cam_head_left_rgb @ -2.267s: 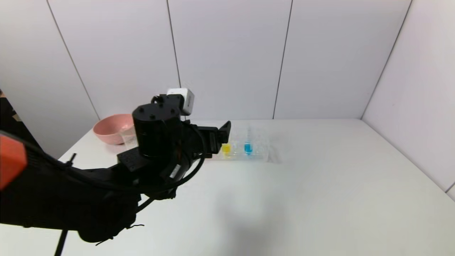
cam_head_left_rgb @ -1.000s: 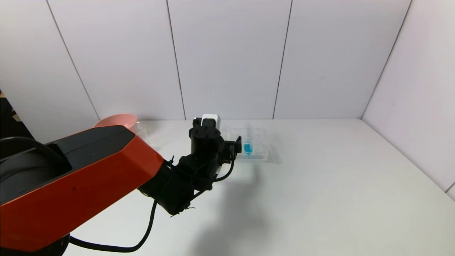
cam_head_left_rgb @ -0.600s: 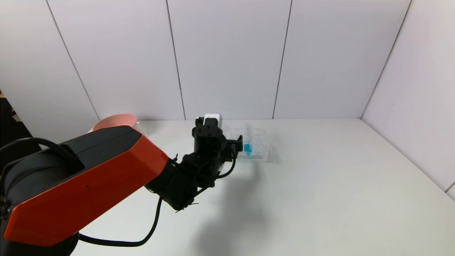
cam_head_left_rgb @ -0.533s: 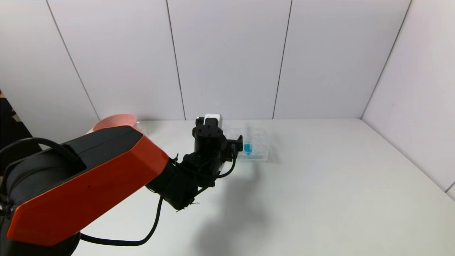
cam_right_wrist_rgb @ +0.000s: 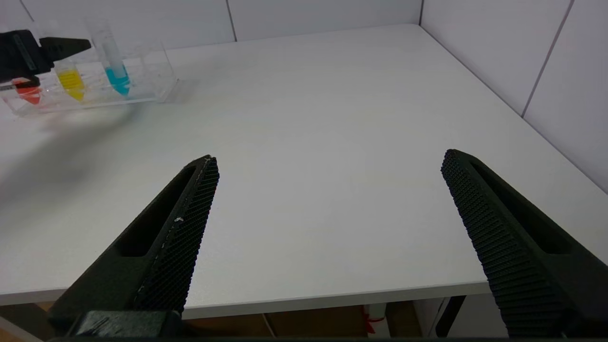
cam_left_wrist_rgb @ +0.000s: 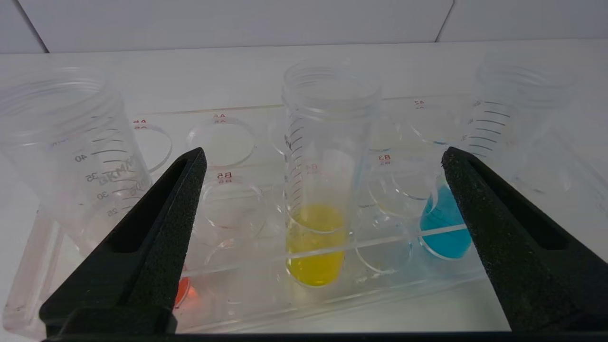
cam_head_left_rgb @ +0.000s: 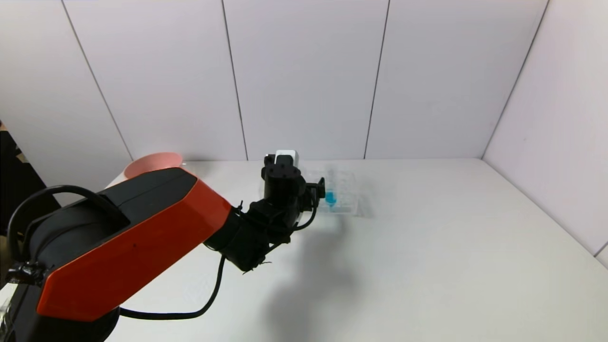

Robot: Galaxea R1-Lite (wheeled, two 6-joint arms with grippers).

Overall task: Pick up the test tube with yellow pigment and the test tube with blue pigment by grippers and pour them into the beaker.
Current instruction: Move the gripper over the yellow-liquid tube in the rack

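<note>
The test tube with yellow pigment [cam_left_wrist_rgb: 317,247] stands upright in a clear rack [cam_left_wrist_rgb: 361,294]. It is centred between the fingers of my open left gripper [cam_left_wrist_rgb: 323,154], which do not touch it. The test tube with blue pigment [cam_left_wrist_rgb: 444,232] stands in the rack beside one finger. In the head view my left gripper [cam_head_left_rgb: 319,189] is at the rack's left end and hides the yellow tube; the blue tube [cam_head_left_rgb: 331,197] shows. The beaker is hidden behind my left arm. My right gripper [cam_right_wrist_rgb: 328,156] is open and empty above the table's near edge, out of the head view.
A tube with red-orange liquid [cam_left_wrist_rgb: 183,289] stands in the rack beyond the other left finger. A pink bowl [cam_head_left_rgb: 152,164] sits at the table's far left, partly behind my left arm. The right wrist view shows the rack [cam_right_wrist_rgb: 156,80] far off across white tabletop.
My left arm has reached forward from the near left to the rack, and its open gripper now straddles the yellow tube. In the last second it only crept slightly closer.
</note>
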